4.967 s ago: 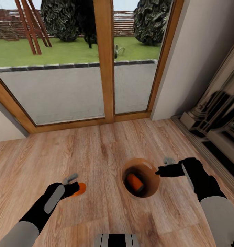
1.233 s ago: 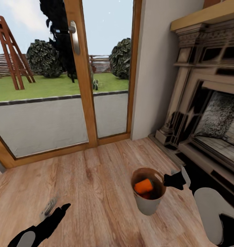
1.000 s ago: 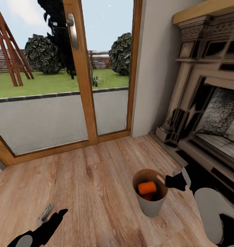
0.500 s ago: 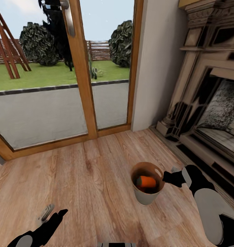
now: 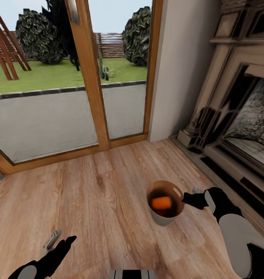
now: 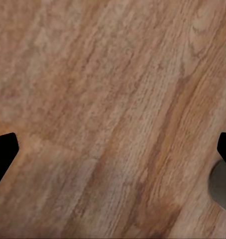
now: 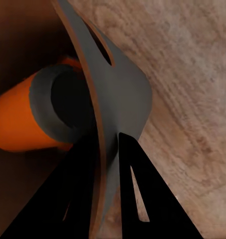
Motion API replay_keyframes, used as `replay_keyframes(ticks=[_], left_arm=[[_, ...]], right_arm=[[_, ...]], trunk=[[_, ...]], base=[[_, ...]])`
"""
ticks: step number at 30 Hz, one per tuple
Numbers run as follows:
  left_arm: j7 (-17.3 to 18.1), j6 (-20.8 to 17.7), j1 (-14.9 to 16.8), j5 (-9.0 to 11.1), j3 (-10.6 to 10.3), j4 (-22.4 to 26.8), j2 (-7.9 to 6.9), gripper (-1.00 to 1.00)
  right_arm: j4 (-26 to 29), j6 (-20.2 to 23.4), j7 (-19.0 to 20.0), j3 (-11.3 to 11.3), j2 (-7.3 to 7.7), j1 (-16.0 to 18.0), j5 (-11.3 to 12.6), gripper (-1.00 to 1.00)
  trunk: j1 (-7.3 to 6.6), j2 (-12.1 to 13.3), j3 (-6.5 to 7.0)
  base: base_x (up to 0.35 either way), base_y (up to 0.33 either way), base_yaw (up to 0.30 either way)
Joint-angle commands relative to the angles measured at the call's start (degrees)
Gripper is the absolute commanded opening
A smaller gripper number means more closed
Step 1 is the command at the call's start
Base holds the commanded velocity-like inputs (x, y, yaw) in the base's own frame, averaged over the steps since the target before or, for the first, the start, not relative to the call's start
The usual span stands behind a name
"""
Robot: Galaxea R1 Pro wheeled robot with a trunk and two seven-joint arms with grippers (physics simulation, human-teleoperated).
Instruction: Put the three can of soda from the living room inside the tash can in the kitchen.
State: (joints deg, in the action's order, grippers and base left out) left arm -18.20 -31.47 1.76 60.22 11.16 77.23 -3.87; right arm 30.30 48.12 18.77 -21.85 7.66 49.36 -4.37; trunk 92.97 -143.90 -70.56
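The pale grey trash can point(image 5: 163, 220) with its brown inside is low in the head view, on or just above the wood floor. One orange soda can point(image 5: 161, 202) lies on its side in it, with a bit of orange underneath. My right gripper point(image 5: 188, 198) is shut on the pail's rim. In the right wrist view, the black fingers point(image 7: 135, 184) pinch the rim point(image 7: 115, 84) beside the soda can's grey top point(image 7: 58, 107). My left gripper point(image 5: 59, 241) hangs open and empty over the floor at the lower left, its fingertips point(image 6: 3, 154) spread wide.
Wood-framed glass doors point(image 5: 87, 77) stand ahead, with a garden beyond. A pale wall point(image 5: 178, 66) and a stone fireplace point(image 5: 232, 116) with a raised hearth run close along the right. Light wood plank floor point(image 5: 100, 193) stretches to the left.
Five seconds ago my left gripper held an orange can beside the pail; now it is open and empty. The view swung right, then tilted down. The right gripper stays on the rim.
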Motion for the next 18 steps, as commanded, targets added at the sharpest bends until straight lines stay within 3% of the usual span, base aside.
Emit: replay_keyframes(ticks=[1,7,11,13,14,17,18], left_arm=[[0.0,0.0,0.0,0.03,0.0,0.09,0.0,1.0],[0.31,-0.41,-0.42,0.11,-0.07,1.54,-0.07,1.0],[1.2,-1.13,-1.84,0.41,-0.09,5.07,-0.15,1.0],[2.68,-1.88,-2.7,0.59,0.02,6.52,-0.2,1.0],[6.15,-3.25,-3.34,0.59,0.17,7.51,-0.29,1.0],[9.36,-4.13,-3.69,0.42,0.24,7.97,-0.35,1.0],[9.98,-4.29,-3.75,0.33,0.25,8.04,-0.35,1.0]], right_arm=[[0.02,0.32,0.3,-0.13,-0.01,0.04,2.17,-1.0],[0.02,0.31,0.3,-0.13,-0.01,0.04,2.17,-1.0],[0.02,0.31,0.3,-0.13,-0.05,0.04,2.17,-1.0],[0.02,0.31,0.3,-0.13,-0.08,0.04,2.17,-1.0],[0.02,0.31,0.3,-0.13,-0.11,0.04,2.17,-1.0],[0.02,0.29,0.3,-0.06,-0.16,0.0,2.17,-1.0],[0.02,0.27,0.3,-0.01,-0.2,-0.02,2.14,1.0]], trunk=[[0.01,-0.02,-0.22],[0.17,-0.1,-1.55],[0.27,-0.16,-2.44],[0.32,-0.18,-2.88],[0.35,-0.2,-3.1],[0.35,-0.2,-3.1],[0.35,-0.2,-3.1]], base=[[0.0,0.0,0.0],[0.0,0.0,0.0],[0.0,0.0,0.0],[0.0,0.0,0.0],[0.0,0.0,0.0],[0.0,0.0,0.0],[0.0,0.0,0.0]])
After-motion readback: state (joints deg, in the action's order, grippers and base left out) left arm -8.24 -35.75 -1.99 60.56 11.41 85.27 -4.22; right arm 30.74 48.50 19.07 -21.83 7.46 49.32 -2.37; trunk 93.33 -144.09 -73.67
